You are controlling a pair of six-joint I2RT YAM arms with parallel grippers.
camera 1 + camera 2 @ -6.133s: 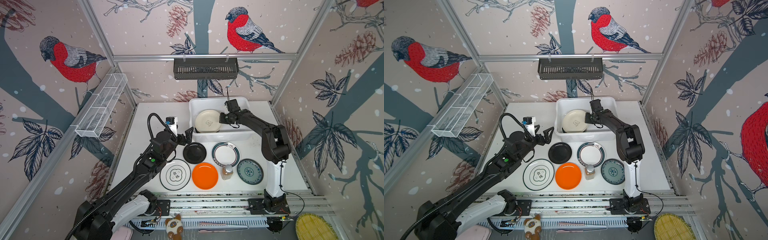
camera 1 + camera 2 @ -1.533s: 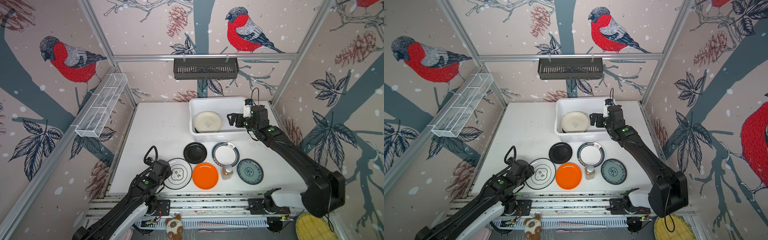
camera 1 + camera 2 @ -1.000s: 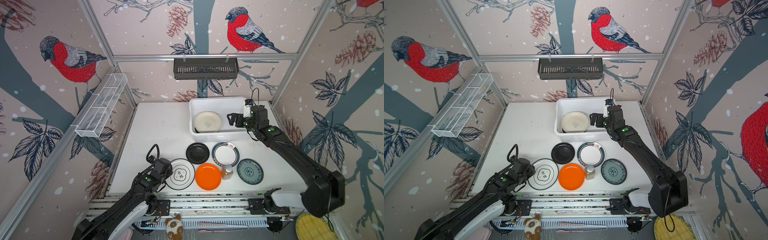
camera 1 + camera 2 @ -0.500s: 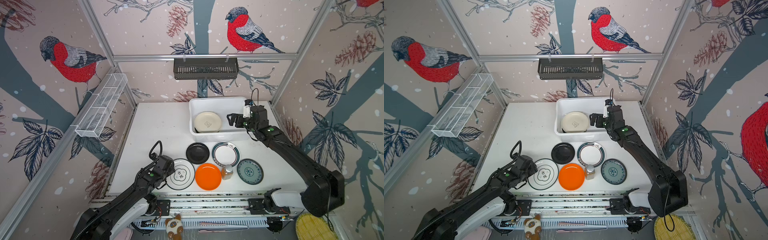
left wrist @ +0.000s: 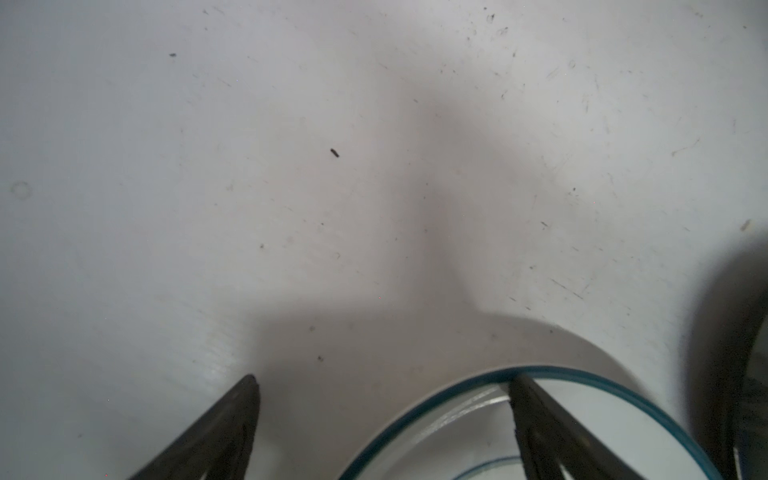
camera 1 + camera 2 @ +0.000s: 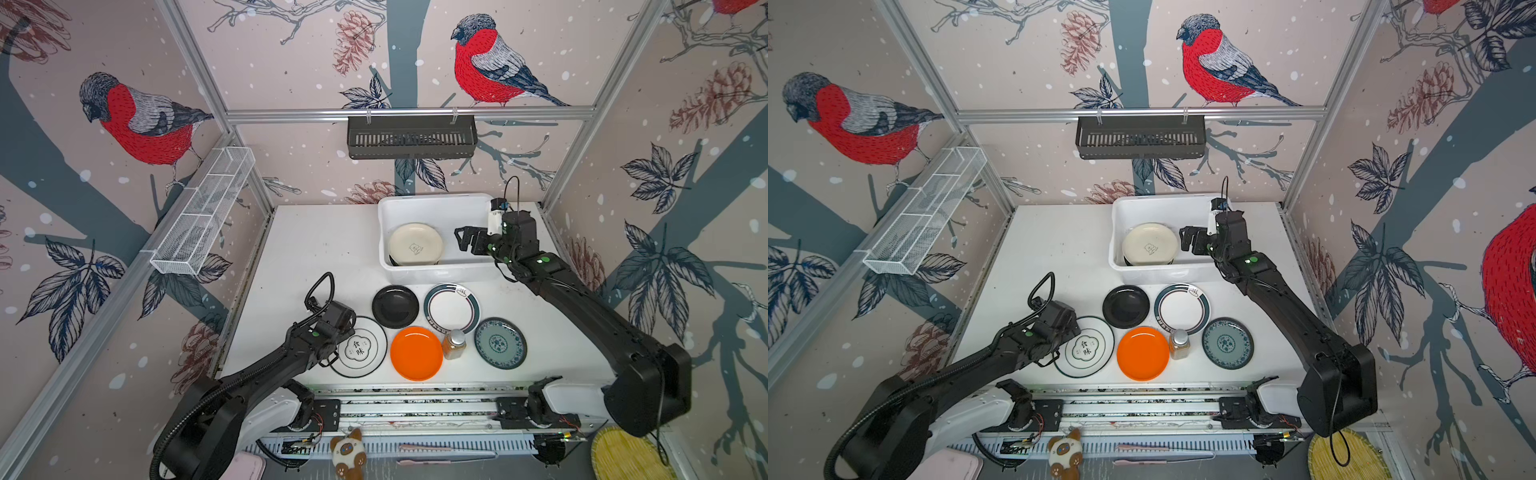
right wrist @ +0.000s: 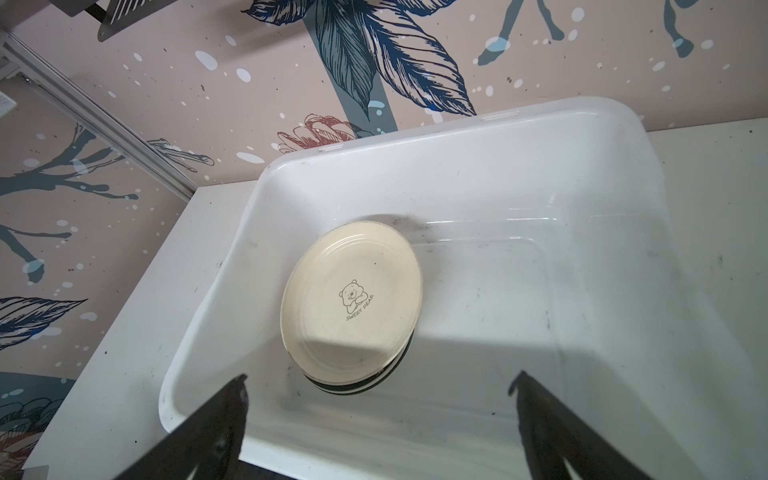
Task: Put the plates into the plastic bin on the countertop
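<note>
The white plastic bin (image 6: pixel 440 272) stands at the back of the countertop (image 6: pixel 316 241). A cream plate (image 6: pixel 414 244) lies in it on top of a dark-rimmed plate (image 7: pixel 361 386). In front of the bin lie a black plate (image 6: pixel 395 306), a teal-rimmed white plate (image 6: pixel 451 307), an orange plate (image 6: pixel 416 353), a blue-green patterned plate (image 6: pixel 500 343) and an emblem plate (image 6: pixel 361 349). My left gripper (image 5: pixel 383 377) is open, low at the emblem plate's left rim, with one finger (image 5: pixel 540 415) over the plate and the other outside it. My right gripper (image 6: pixel 463 239) hangs open over the bin, holding nothing.
A small amber bottle (image 6: pixel 454 344) stands between the orange and patterned plates. A black slotted rack (image 6: pixel 411 137) hangs on the back wall. A white wire basket (image 6: pixel 203 212) is fixed on the left wall. Aluminium rails border the tabletop.
My left gripper has come down to the emblem plate's left rim, and its wrist has crept a little away from the front edge. The right arm has risen, moved sideways and opened its gripper.
</note>
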